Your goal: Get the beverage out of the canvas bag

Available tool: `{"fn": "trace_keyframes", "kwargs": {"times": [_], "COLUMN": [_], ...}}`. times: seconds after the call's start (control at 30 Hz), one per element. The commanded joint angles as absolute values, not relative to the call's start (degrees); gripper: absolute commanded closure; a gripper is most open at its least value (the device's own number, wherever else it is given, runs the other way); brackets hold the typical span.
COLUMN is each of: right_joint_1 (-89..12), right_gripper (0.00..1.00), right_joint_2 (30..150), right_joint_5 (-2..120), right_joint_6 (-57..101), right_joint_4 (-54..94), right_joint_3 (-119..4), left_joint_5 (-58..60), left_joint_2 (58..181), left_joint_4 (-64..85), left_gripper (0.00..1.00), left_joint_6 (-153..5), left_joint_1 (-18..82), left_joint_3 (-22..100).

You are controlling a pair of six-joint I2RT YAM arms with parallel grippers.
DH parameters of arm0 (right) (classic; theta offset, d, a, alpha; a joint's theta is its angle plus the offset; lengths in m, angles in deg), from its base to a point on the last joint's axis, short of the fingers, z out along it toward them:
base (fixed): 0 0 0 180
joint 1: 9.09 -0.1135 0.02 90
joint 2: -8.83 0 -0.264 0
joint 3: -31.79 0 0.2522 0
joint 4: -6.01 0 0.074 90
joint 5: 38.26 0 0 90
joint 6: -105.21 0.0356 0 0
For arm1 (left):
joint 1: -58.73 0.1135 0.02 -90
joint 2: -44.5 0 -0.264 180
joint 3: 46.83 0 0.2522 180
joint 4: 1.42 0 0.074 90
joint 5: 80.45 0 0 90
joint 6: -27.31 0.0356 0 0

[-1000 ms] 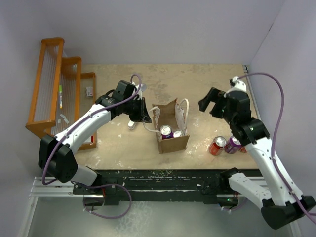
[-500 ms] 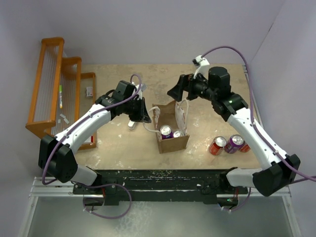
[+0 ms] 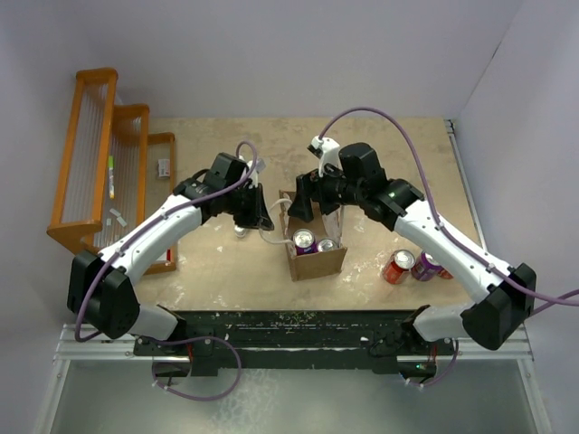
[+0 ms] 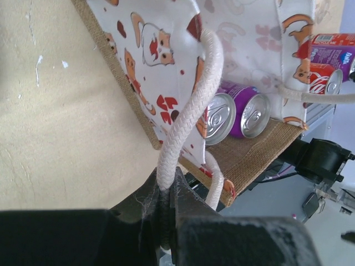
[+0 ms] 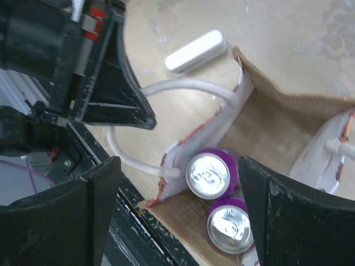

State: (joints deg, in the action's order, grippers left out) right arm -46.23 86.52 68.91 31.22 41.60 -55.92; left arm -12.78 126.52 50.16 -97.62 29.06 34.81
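The canvas bag (image 3: 317,260) stands open in the middle of the table, with two purple beverage cans (image 3: 304,240) upright inside. My left gripper (image 3: 263,218) is shut on the bag's left white cord handle (image 4: 190,119), just left of the bag; the wrist view shows the cord pinched between the jaws (image 4: 166,191). The bag's white printed face (image 4: 150,44) and both cans (image 4: 252,113) show there. My right gripper (image 3: 312,204) hangs open and empty over the bag's mouth. In its wrist view (image 5: 177,183) the fingers straddle the cans (image 5: 208,174), clearly above them.
An orange wooden rack (image 3: 104,167) stands at the left. A red can (image 3: 398,266) and a purple can (image 3: 427,264) stand on the table right of the bag. A small white object (image 5: 195,51) lies beside my left gripper. The table's front edge is close to the bag.
My right arm has swung left from the table's right side to over the bag's mouth, gripper open. My left gripper has kept its hold on the handle, hardly moving.
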Motion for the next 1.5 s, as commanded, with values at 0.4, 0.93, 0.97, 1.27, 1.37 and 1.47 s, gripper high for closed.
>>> {"fn": "trace_keyframes", "kwargs": {"times": [0.4, 0.93, 0.97, 1.27, 1.37, 1.47], "right_joint_1": [-48.9, -56.6, -57.1, -60.0, -60.4, -60.6], "right_gripper": [0.44, 0.28, 0.22, 0.14, 0.15, 0.15], "right_joint_2": [86.7, 97.4, 97.6, 101.2, 102.8, 104.5], "right_joint_5": [62.3, 50.8, 50.1, 46.1, 45.7, 45.4], "right_joint_6": [26.4, 26.4, 26.7, 27.6, 27.5, 27.8], "right_joint_4": [52.6, 56.7, 56.6, 58.0, 57.5, 56.6], "right_joint_3": [-53.8, -59.3, -59.2, -59.1, -58.9, -58.8], "left_joint_5": [-12.4, -13.6, -13.6, -13.0, -13.0, -13.0], "left_joint_2": [121.6, 125.9, 125.8, 125.8, 125.8, 125.7], "left_joint_4": [49.3, 51.9, 51.7, 51.9, 52.0, 52.4], "left_gripper": [1.00, 1.00, 1.00, 1.00, 1.00, 1.00], "left_joint_6": [-100.6, -98.5, -98.6, -98.4, -98.3, -98.1], "left_joint_1": [29.2, 29.2, 29.2, 29.2, 29.2, 29.2], "left_joint_3": [28.5, 31.7, 31.6, 32.5, 32.7, 33.1]}}
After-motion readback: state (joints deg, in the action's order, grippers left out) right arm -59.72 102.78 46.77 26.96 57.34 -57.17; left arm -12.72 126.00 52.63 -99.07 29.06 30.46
